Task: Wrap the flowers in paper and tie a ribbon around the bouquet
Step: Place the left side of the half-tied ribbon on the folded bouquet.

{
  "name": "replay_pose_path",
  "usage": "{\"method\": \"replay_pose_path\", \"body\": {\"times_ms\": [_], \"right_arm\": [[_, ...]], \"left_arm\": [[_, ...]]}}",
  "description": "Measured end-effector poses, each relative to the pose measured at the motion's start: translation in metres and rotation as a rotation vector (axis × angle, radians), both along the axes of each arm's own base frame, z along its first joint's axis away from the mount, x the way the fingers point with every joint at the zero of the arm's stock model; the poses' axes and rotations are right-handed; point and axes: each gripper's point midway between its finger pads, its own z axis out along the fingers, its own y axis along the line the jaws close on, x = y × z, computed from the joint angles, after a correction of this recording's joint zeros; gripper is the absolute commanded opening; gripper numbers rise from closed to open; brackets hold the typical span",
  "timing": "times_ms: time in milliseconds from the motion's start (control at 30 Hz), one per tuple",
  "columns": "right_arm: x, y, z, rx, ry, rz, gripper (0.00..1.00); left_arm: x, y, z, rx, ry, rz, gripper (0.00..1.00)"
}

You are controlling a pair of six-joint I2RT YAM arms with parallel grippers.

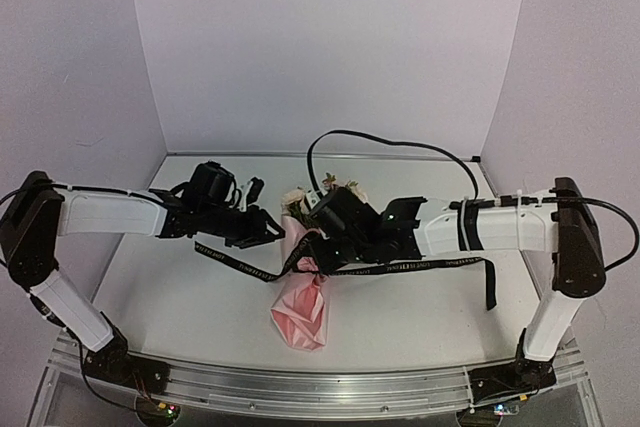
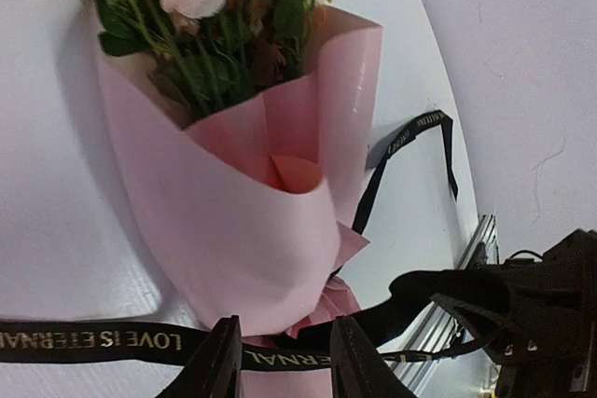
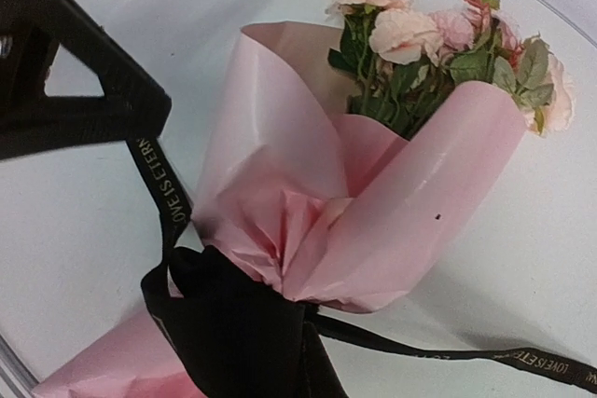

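The bouquet (image 1: 302,297) lies flat at the middle of the table (image 1: 180,297), with its blooms toward the table's far edge and its pinched tail toward the near edge. The paper (image 2: 233,230) is smooth, pale pink and slightly glossy. It is folded into a cone whose two flaps overlap at the front, leaving an open mouth. Below the waist the sheet gathers into tight pleats and then flares into a crumpled tail. One flap carries a tiny dark speck. The flowers (image 3: 420,44) stand out of the mouth: pale pink and cream rose-like heads, serrated green leaves and thin green stems.

The ribbon (image 1: 235,259) is narrow and black. It runs across the table's middle from left to right, crosses the cone's waist, and trails a loose end toward the table's right side. Pale gold capitals repeat along it, reading "LOVE IS ETERNAL".

The left gripper (image 2: 284,328) hangs over the table just left of centre. Its fingers are parted and the ribbon passes crosswise through the gap, unclamped. The right gripper (image 3: 238,323) sits over the table's centre at the cone's waist. Its fingers are closed tight, and the ribbon appears pinched there, with strands leaving on both sides.
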Motion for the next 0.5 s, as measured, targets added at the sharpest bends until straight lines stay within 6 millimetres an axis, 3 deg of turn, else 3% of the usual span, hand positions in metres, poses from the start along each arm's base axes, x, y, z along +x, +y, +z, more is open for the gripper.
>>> {"method": "replay_pose_path", "body": {"times_ms": [100, 200, 400, 500], "right_arm": [[0.008, -0.011, 0.0, 0.008, 0.007, -0.037, 0.0], [0.016, -0.019, 0.0, 0.014, 0.015, -0.071, 0.0], [0.026, -0.032, -0.005, 0.01, 0.042, -0.118, 0.0], [0.025, -0.036, -0.009, 0.004, 0.061, -0.128, 0.0]], "left_arm": [[-0.011, -0.025, -0.007, 0.0, -0.007, -0.065, 0.29], [-0.02, -0.037, -0.009, -0.007, -0.008, -0.091, 0.29], [-0.014, -0.033, -0.004, -0.01, -0.052, -0.055, 0.36], [-0.014, -0.03, 0.004, -0.019, -0.075, -0.05, 0.33]]}}
